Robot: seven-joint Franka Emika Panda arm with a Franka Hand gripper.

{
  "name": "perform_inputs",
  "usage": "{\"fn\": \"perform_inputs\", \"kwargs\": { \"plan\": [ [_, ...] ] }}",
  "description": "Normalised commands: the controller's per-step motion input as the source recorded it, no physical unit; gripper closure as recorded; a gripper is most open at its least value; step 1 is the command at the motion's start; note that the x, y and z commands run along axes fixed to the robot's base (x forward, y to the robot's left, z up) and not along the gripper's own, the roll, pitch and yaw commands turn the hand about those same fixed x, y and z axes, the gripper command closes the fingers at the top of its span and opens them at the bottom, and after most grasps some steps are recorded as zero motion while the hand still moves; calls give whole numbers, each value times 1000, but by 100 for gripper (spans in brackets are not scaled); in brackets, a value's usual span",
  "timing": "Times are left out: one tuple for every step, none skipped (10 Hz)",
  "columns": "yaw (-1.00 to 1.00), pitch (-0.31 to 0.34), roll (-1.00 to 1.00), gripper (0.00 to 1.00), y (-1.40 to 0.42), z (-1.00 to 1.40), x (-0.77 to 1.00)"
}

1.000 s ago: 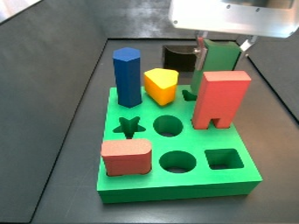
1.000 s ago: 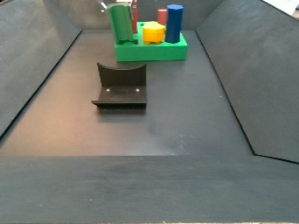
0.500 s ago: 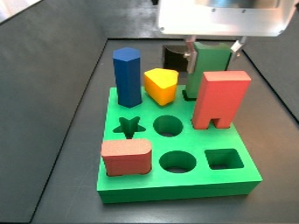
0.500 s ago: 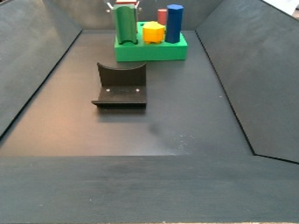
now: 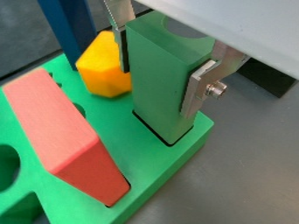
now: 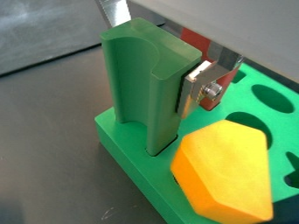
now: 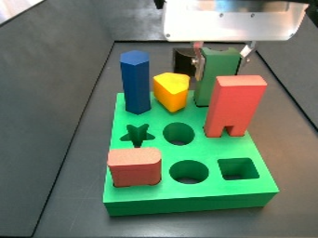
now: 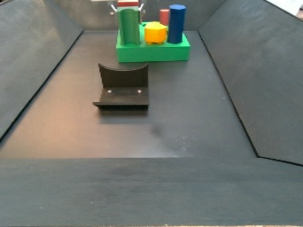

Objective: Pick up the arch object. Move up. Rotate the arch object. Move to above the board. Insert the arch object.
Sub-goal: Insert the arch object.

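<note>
The arch object (image 5: 158, 74) is a tall dark green block with a curved notch at its top end. It stands upright with its lower end in a hole at a far corner of the bright green board (image 7: 187, 191). My gripper (image 5: 160, 87) is shut on it, one silver finger flat on each side. The arch object also shows in a wrist view (image 6: 140, 87) and in both side views (image 7: 221, 65) (image 8: 124, 25). The gripper body (image 7: 224, 23) sits right above it. The board also shows in both wrist views (image 5: 187, 144) (image 6: 128, 149).
On the board stand a tall red block (image 7: 233, 102), a yellow block (image 7: 173, 90), a blue hexagonal post (image 7: 134, 79) and a low salmon block (image 7: 134, 167). Star (image 7: 138, 135), round (image 7: 189, 171) and square (image 7: 237, 168) holes are open. The fixture (image 8: 122, 86) stands on the floor.
My gripper and the arch object have shifted left in a side view and come down a little. The arch object now sits lower at the board's far corner.
</note>
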Motion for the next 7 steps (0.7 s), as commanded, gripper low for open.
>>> {"fn": "perform_inputs", "kwargs": {
  "plan": [
    [157,50,309,100,-157,-257,117],
    [86,0,297,100,-214,-343,6],
    [40,-6,281,100,-209,-394,0],
    [0,-1,217,100,-57,-440,157],
    [0,0,121,100,0,-440,189],
    [-91,0,33,100,71,-394,154],
    [-89,0,0,100,109,-351,109]
  ]
}}
